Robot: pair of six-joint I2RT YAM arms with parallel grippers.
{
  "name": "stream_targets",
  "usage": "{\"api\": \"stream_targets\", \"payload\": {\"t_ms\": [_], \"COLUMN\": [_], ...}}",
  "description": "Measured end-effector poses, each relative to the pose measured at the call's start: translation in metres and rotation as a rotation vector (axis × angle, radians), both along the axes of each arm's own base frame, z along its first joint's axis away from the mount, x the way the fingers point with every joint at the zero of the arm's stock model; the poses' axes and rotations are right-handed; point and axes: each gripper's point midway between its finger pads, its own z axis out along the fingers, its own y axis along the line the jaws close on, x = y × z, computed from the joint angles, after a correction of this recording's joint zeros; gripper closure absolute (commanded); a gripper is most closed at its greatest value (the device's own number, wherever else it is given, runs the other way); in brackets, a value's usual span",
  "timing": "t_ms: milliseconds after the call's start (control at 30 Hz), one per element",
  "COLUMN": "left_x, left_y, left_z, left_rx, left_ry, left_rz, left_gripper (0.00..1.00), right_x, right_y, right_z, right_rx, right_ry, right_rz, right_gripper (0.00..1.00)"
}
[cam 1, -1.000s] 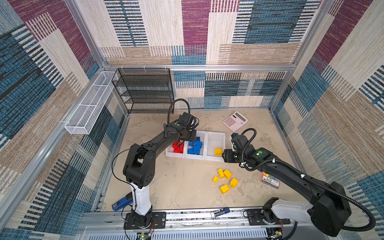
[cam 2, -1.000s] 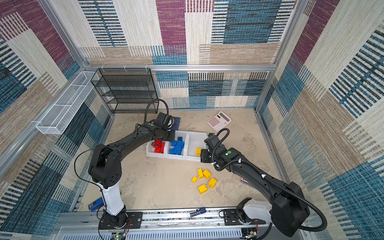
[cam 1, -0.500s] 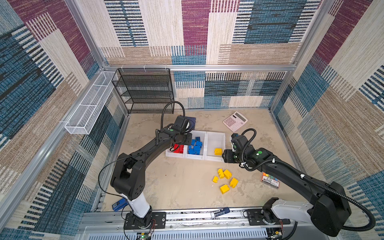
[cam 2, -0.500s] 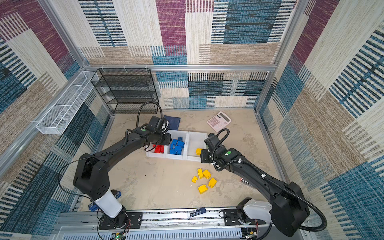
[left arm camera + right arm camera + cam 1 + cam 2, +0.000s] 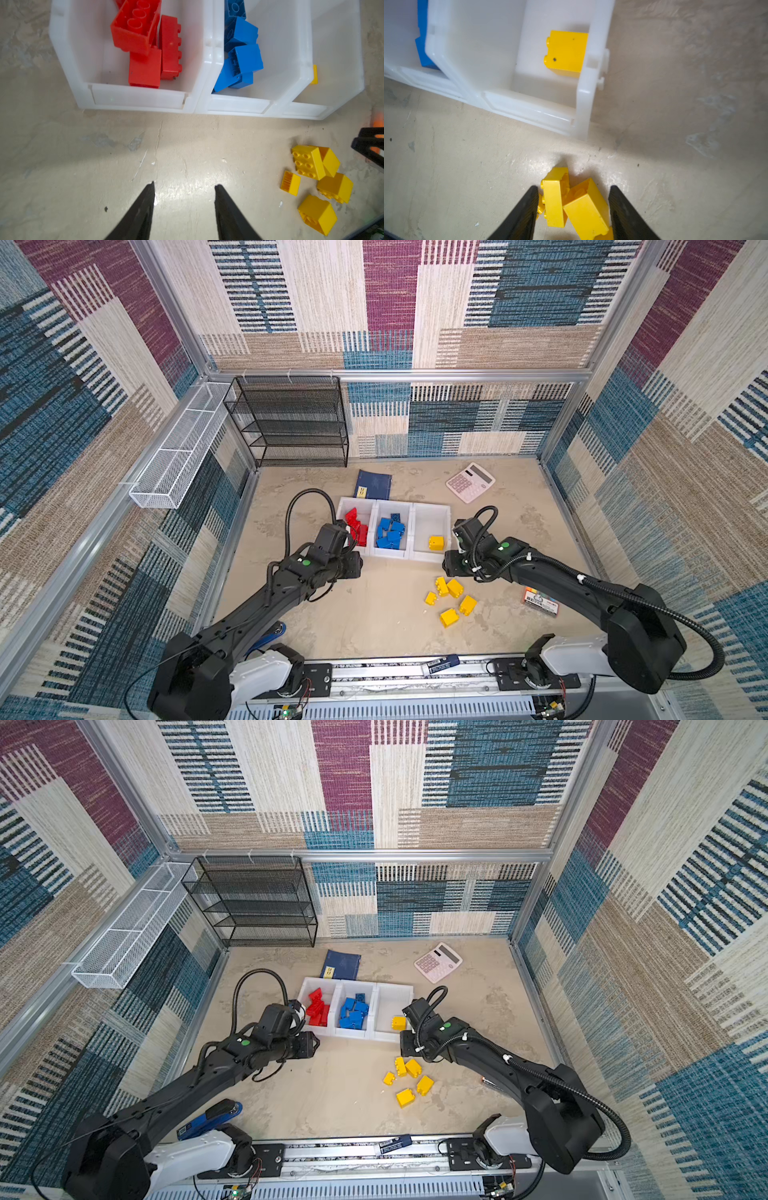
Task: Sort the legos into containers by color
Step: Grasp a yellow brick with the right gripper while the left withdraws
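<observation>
Three joined white containers stand mid-floor. One holds red legos, the middle one blue legos, and the right one a single yellow brick. Several yellow legos lie loose on the floor in front of the right bin. My right gripper is open low over that pile, its fingers on either side of two leaning yellow bricks, with small gaps showing. My left gripper is open over bare floor in front of the red bin's lip, holding nothing.
A pink calculator and a dark-blue booklet lie behind the bins. A black mesh rack stands at the back left, and a white wire basket hangs on the left wall. A small colourful box lies by the right arm.
My left arm has pulled back from over the red bin to the floor in front of it, and its jaws have opened. My right gripper has stayed by the yellow pile, its jaws a little narrower.
</observation>
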Motion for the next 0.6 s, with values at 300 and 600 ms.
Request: {"api": "stream_targets", "payload": {"t_ms": [300, 600], "left_x": [-0.006, -0.009], "left_y": [0.003, 0.005], "left_z": [0.003, 0.000], "left_rx": [-0.046, -0.057], "left_ry": [-0.018, -0.006], "left_rz": [0.044, 0.058], "left_gripper": [0.49, 0.49], "right_x": [-0.009, -0.013], "right_y": [0.026, 0.030], "right_z": [-0.018, -0.029], "right_rx": [-0.034, -0.060], "right_ry": [0.049, 0.076], "right_rz": [0.082, 0.099], "right_gripper": [0.46, 0.50]}}
